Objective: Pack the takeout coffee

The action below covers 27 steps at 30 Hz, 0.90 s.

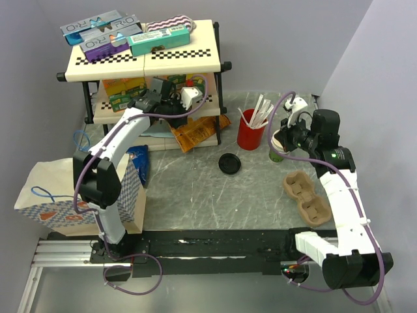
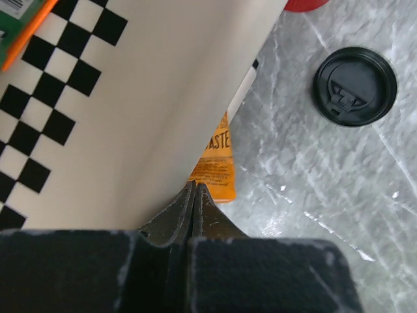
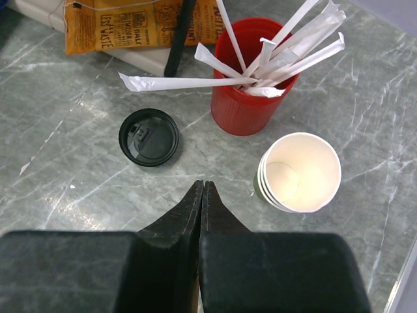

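Looking past our right gripper (image 3: 202,187), closed tight and empty, we find the green cup (image 3: 300,171) upright just ahead, the black lid (image 3: 148,137) lying apart to its left. Our left gripper (image 2: 194,188), also closed and empty, hangs beside the shelf (image 2: 163,98).

grey marble table (image 1: 195,199) | black lid (image 1: 229,163) | red cup (image 1: 249,138) | green cup (image 3: 300,171) | cup carrier (image 1: 306,197) | paper bag (image 1: 52,195)
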Motion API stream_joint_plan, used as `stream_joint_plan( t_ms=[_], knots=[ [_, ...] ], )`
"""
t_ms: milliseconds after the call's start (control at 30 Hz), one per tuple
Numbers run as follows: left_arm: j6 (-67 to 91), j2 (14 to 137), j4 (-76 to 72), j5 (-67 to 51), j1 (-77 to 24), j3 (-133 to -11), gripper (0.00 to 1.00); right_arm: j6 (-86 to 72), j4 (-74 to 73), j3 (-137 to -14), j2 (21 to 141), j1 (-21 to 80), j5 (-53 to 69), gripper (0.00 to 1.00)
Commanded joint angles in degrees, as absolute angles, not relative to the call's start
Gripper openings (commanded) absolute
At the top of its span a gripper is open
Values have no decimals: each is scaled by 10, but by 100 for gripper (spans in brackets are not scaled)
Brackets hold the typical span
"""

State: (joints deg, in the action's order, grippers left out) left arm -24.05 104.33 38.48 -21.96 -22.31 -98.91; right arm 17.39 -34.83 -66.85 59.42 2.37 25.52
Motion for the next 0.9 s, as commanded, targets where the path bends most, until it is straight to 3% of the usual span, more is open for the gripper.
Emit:
stream_joint_plan(
  t_ms=[0,333,567,700,733,800,867],
  knots=[
    [-223,1058,330,-169,-224,-1032,1,163,-346,-689,592,22,255,0],
    [-196,1098,240,-70,-222,-1041,1,160,-336,-690,600,22,244,0],
    [-164,1121,217,-37,-222,-1065,1,154,-348,-706,632,14,188,0],
    [-122,1136,233,-66,-223,-1107,1,186,-379,-731,670,5,214,0],
    [-116,1132,230,-70,-225,-1101,1,198,-394,-736,678,6,218,2],
    [-114,1114,239,-91,-228,-1093,1,246,-419,-761,709,6,231,23],
    [-110,1093,247,-117,-229,-1072,18,279,-465,-783,743,6,246,45]
  ],
)
